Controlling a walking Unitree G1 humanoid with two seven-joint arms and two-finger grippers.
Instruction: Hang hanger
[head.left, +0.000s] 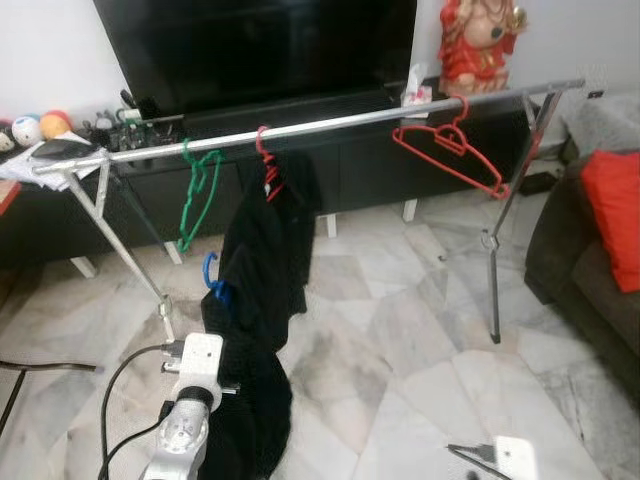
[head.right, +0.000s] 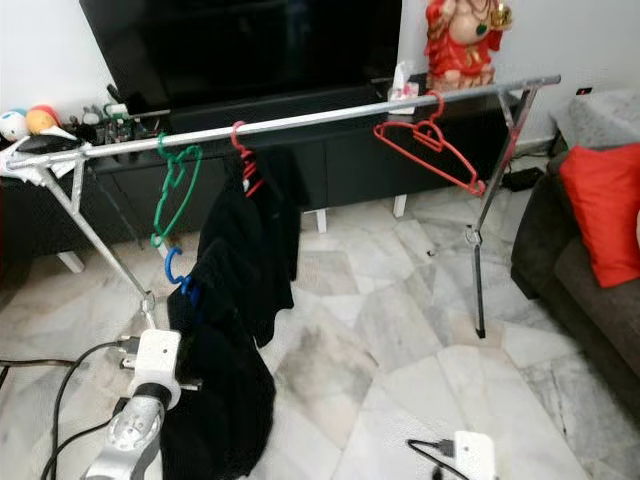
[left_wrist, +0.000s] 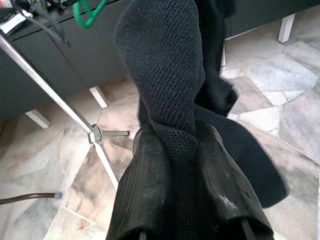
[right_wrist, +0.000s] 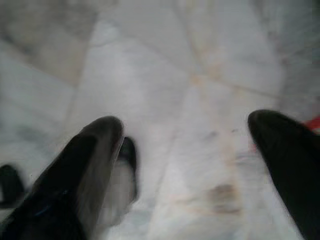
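A silver clothes rail (head.left: 340, 122) spans the room in front of me. On it hang a green hanger (head.left: 198, 190), a red hanger (head.left: 266, 160) against a black garment (head.left: 265, 250), and an empty red hanger (head.left: 450, 150). A blue hanger hook (head.left: 211, 277) sticks out of the black cloth lower down. My left gripper (left_wrist: 182, 145) is shut on the black knit cloth, low on the left, below the rail. My left wrist (head.left: 196, 365) sits beside the cloth. The right gripper (right_wrist: 190, 130) hangs open over the marble floor, with its wrist (head.left: 512, 458) at the bottom right.
The rack's legs (head.left: 495, 250) stand on the marble floor. Behind it are a dark TV cabinet (head.left: 360, 160), a TV and a red figure (head.left: 478, 40). A dark sofa with a red cushion (head.left: 615, 215) is on the right. Black cables (head.left: 60, 366) hang from my left arm.
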